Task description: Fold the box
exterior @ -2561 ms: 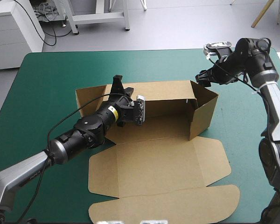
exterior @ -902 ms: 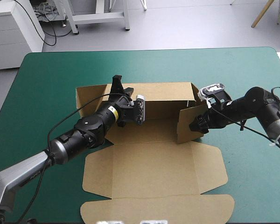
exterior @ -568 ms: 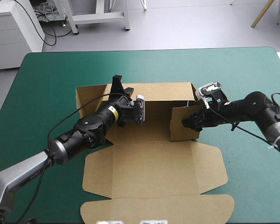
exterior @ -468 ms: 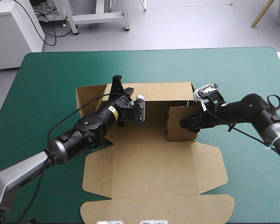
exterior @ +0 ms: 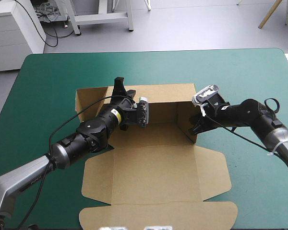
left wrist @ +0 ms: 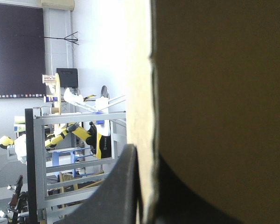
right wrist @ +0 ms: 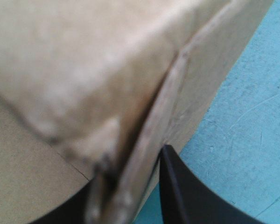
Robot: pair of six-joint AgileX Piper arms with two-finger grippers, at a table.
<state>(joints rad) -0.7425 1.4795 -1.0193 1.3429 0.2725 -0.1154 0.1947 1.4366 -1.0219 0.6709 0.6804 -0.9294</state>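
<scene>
The brown box (exterior: 158, 167) lies open on the teal-green cover, its back wall (exterior: 163, 93) raised and its lid (exterior: 158, 218) flat toward the front edge. My left gripper (exterior: 119, 88) is shut on the back wall's top edge left of its middle. In the left wrist view the board edge (left wrist: 142, 93) runs up between the black fingers (left wrist: 126, 186). My right gripper (exterior: 194, 128) is closing on the raised right side wall (exterior: 186, 120). The right wrist view shows that wall (right wrist: 84, 70) wedged between the fingers (right wrist: 177, 191).
Two side flaps (exterior: 213, 167) (exterior: 96, 175) lie flat on the table cover (exterior: 53, 72) beside the box floor. The lid's rounded flap reaches close to the table's front edge. Bare cover (right wrist: 238, 116) lies to the right of the box.
My right gripper has swung the right side wall inward and upright, and its fingers are closing on the wall. The box has slid slightly left. The left gripper kept its hold.
</scene>
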